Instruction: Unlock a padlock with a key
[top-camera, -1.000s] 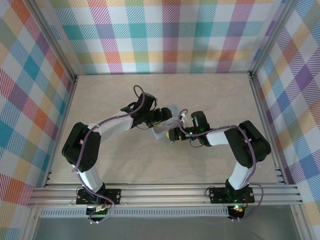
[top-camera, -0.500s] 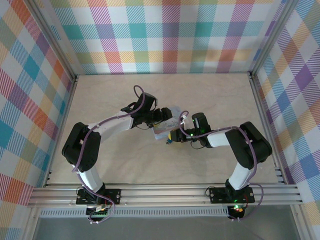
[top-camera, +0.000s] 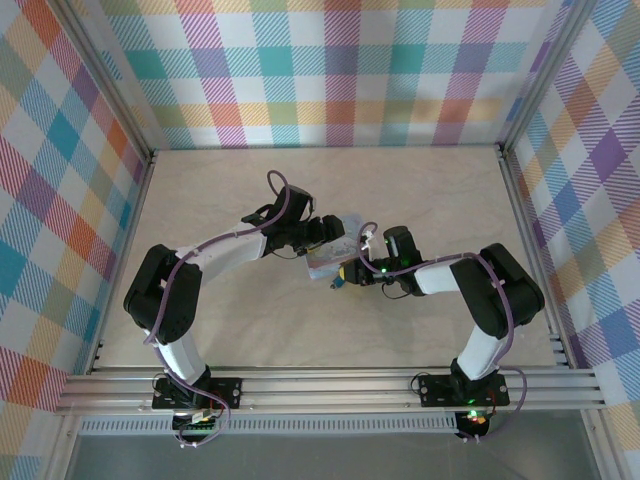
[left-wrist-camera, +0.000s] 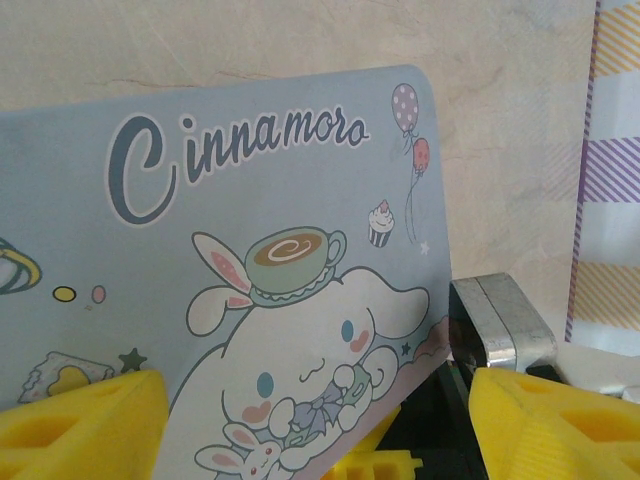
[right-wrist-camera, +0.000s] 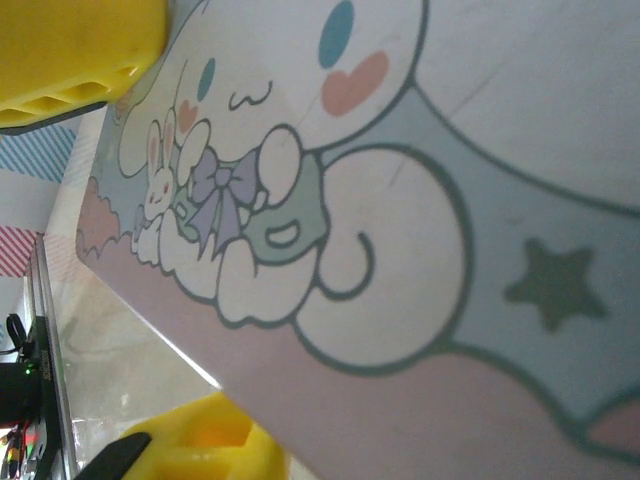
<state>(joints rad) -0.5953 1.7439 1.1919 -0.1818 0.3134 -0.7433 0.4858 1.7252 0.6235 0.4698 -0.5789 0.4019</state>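
Tin box (left-wrist-camera: 200, 200) pale blue, cartoon print; pads (left-wrist-camera: 80, 425) yellow; walls (top-camera: 340, 70) multicolour plaid.

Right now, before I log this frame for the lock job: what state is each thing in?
tin box: lid looks shut, printed face up, set between both claws.
left claw: fingers wide apart astride the box's corner; grip unclear.
right claw: fingers either side of the box's edge; grip unclear.
metal fitting: at the box's side; fastened or not, unclear.
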